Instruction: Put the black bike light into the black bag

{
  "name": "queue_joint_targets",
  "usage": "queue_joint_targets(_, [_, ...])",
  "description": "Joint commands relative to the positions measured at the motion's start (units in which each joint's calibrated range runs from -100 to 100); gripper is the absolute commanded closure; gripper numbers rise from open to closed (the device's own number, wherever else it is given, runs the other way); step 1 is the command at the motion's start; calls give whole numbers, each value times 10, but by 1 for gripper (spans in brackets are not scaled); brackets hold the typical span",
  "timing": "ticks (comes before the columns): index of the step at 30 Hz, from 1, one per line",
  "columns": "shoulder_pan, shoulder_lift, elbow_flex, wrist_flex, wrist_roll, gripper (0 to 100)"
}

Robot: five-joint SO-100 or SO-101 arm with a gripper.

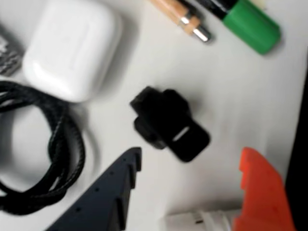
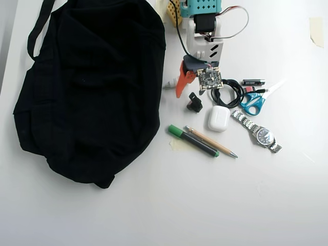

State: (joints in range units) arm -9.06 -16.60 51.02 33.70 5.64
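Observation:
The black bike light [image 1: 168, 126] lies on the white table, a small chunky black piece; in the overhead view the bike light [image 2: 194, 103] sits just right of the black bag [image 2: 87, 87]. My gripper [image 1: 191, 153] is open, with the dark blue finger [image 1: 108, 192] at the left and the orange finger [image 1: 262, 190] at the right. The light lies just ahead of the fingertips, in line with the gap. From above, the gripper [image 2: 190, 92] hovers close behind the light. The bag is large and floppy and fills the left of the table, its strap [image 2: 38, 28] at the top left.
A white earbud case [image 1: 72, 48] and a coiled black cable [image 1: 53, 159] lie left of the light. A pencil [image 1: 185, 19] and a green marker [image 1: 250, 24] lie beyond it. A white ribbed cylinder [image 1: 199, 220] sits beside my orange finger. Scissors [image 2: 253, 101] and a watch [image 2: 259, 133] lie at the right.

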Motion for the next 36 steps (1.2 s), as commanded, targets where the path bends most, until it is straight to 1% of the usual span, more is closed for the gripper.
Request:
queue_joint_targets(1, [0, 8, -45, -10, -1, 69])
queue_joint_targets(2, [-1, 11, -49, -7, 0, 66])
queue_joint_targets(4, [-2, 11, -51, -8, -1, 64])
queue_joint_targets(16, [-12, 23, -55, -10, 3, 63])
queue_joint_targets(21, [-24, 23, -50, -3, 1, 56])
queue_joint_targets(36, [-37, 43, -35, -10, 2, 53])
